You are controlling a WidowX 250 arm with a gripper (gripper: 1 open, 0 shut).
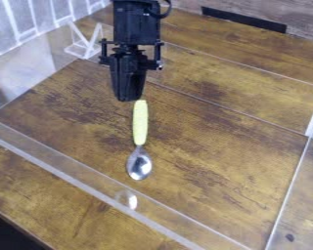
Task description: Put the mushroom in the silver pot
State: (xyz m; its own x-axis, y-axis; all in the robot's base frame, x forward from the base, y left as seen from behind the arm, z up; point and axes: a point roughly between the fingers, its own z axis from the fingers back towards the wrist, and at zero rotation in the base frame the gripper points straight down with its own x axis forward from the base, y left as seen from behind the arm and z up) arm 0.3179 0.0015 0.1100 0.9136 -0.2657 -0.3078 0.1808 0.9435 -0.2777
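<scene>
Camera view: gripper (126,95) hangs closed and seemingly empty above the yellow-handled spoon (140,143) lying mid-tabletop (238,137), clear rails edging it.

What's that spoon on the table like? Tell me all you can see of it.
The spoon has a shiny silver bowl, probably metal, and a yellow-green handle that looks like plastic. It lies flat on the wooden table, bowl toward the camera, handle pointing away toward the gripper. The gripper, shut, hangs just above the handle's far end; whether it touches the handle cannot be told.
</scene>
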